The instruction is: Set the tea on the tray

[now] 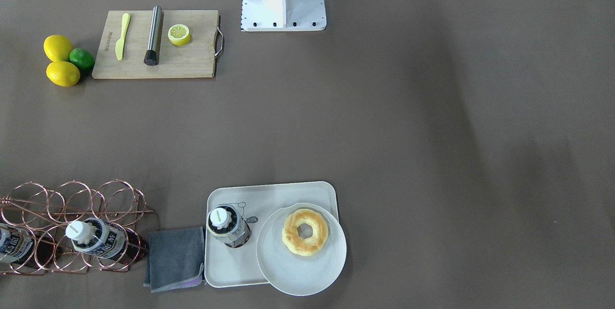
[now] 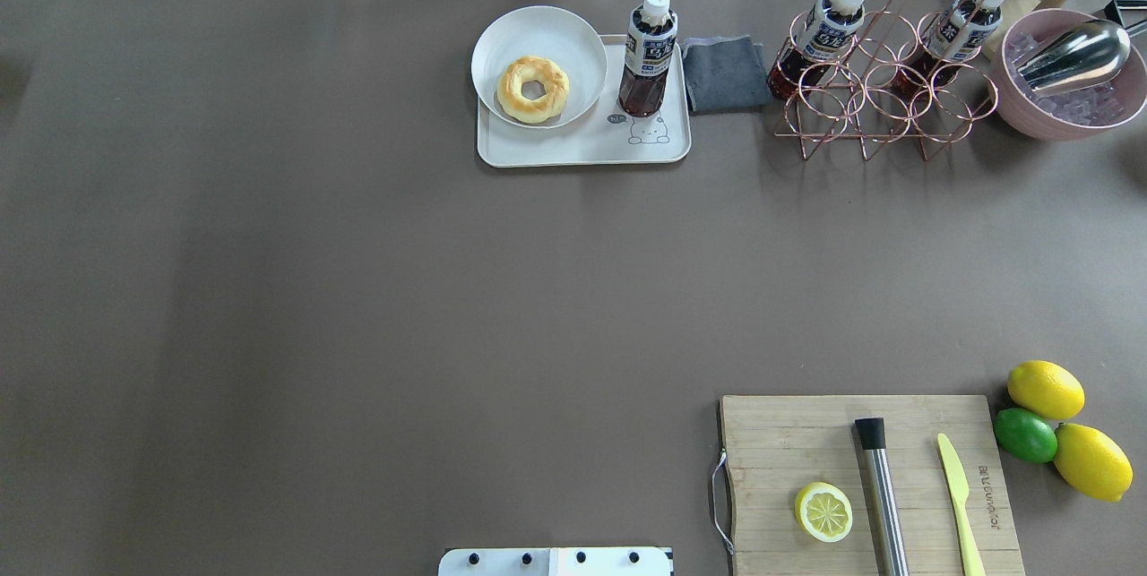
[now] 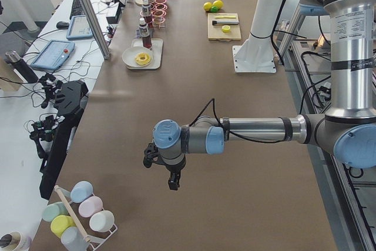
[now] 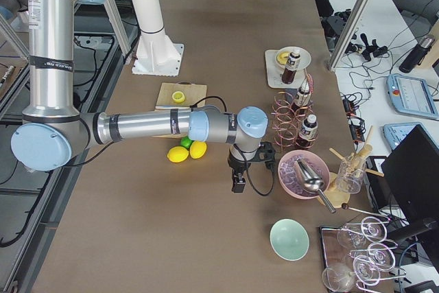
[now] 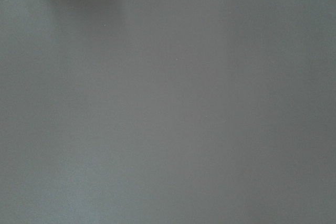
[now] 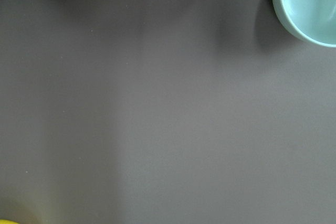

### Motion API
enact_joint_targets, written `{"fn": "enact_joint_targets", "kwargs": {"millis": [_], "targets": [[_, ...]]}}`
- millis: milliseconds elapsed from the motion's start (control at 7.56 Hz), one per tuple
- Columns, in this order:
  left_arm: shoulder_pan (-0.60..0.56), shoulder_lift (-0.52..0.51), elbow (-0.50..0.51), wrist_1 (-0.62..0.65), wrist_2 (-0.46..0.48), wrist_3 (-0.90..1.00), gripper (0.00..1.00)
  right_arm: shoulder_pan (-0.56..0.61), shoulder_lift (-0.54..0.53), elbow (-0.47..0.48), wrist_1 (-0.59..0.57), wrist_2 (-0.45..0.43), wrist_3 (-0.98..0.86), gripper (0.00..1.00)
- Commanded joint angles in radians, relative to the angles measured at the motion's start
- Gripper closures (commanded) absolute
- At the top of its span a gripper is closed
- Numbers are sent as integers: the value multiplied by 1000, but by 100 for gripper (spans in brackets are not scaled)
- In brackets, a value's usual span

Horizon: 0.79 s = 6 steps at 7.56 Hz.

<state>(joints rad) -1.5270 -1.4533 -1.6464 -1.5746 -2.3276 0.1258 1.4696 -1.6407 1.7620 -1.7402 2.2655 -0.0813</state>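
A tea bottle [image 2: 649, 52] with a white cap stands upright on the white tray [image 2: 582, 146], right of the round plate; it also shows in the front-facing view [image 1: 227, 226] on the tray [image 1: 230, 265]. Two identical bottles [image 2: 820, 37] [image 2: 957, 31] lie in the copper wire rack. My left gripper [image 3: 165, 174] hangs over bare table far from the tray, seen only in the left side view. My right gripper [image 4: 239, 182] hangs over the table near the pink bowl, seen only in the right side view. I cannot tell whether either is open or shut.
A round white plate [image 2: 538, 34] with a doughnut [image 2: 533, 89] overlaps the tray. A grey cloth [image 2: 724, 73] lies between tray and copper rack [image 2: 883, 92]. A pink ice bowl [image 2: 1071, 79], a cutting board [image 2: 860, 486] with lemon half, muddler and knife, lemons and a lime [image 2: 1026, 434] lie right.
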Motion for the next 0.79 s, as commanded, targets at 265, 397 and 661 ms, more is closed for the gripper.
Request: {"fn": "enact_joint_targets", "kwargs": {"millis": [265, 397, 661], "targets": [[-1, 2, 25, -2, 39, -5, 3, 0, -1, -4, -1, -6, 0, 0], [-1, 4, 27, -1, 37, -5, 3, 0, -2, -4, -1, -1, 0, 0], [-1, 5, 28, -1, 37, -5, 3, 0, -1, -4, -1, -7, 0, 0]]}}
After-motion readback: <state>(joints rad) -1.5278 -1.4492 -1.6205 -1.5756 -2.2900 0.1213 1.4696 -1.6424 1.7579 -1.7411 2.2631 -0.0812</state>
